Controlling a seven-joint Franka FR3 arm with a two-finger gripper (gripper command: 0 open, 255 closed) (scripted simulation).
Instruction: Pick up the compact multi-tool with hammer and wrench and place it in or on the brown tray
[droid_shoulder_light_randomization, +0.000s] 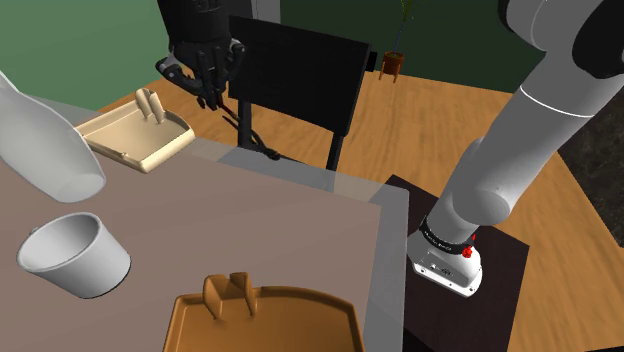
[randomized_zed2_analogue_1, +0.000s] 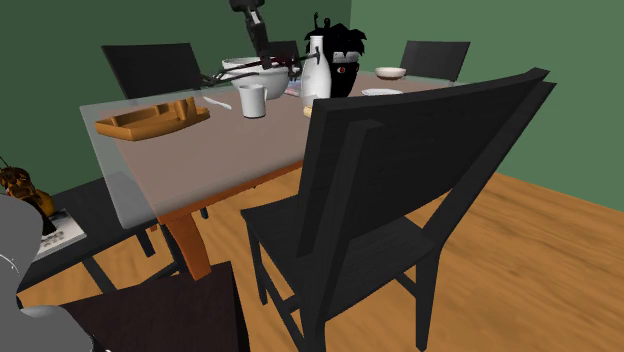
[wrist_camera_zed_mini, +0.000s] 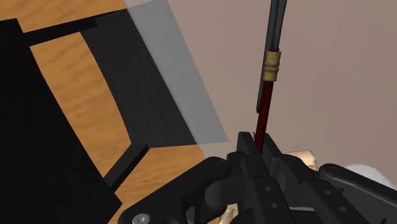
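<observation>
My black gripper hangs high above the table's far edge, in front of a black chair, and is shut on the multi-tool. The tool is slim and dark and dangles from the fingers down towards the table edge. In the wrist view its red shaft runs out from between the fingertips to a brass collar and a dark end. The brown tray lies at the table's near edge, far from the gripper. In the second exterior view the gripper is at the far end of the table and the brown tray sits near the left corner.
A beige tray holding a small object sits below the gripper towards the shoulder view's left. A white cup and a tall white bottle stand on the table's left side. A black chair stands behind the far edge.
</observation>
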